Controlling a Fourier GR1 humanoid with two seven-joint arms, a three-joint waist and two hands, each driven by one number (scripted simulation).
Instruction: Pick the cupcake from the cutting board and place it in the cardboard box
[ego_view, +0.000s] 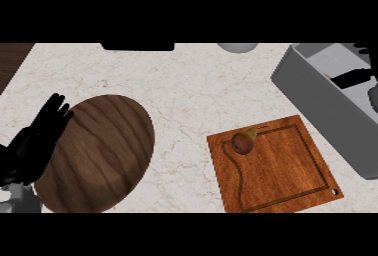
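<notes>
Cupcake untouched on the cutting board; pick not yet begun.

Counter (192, 85) held, from largest down: a grey bin (325, 107) at the right edge where a cardboard box would be expected, a dark oval wooden board (103, 155) at left, the cutting board (277, 165) right of centre, and the small brown cupcake (244, 142) near that board's upper-left corner. The left hand (40, 137) rested at the left edge, fingers straight and released, well apart from the cupcake; the right hand did not show. Judged next: a reach across to the cupcake.
</notes>
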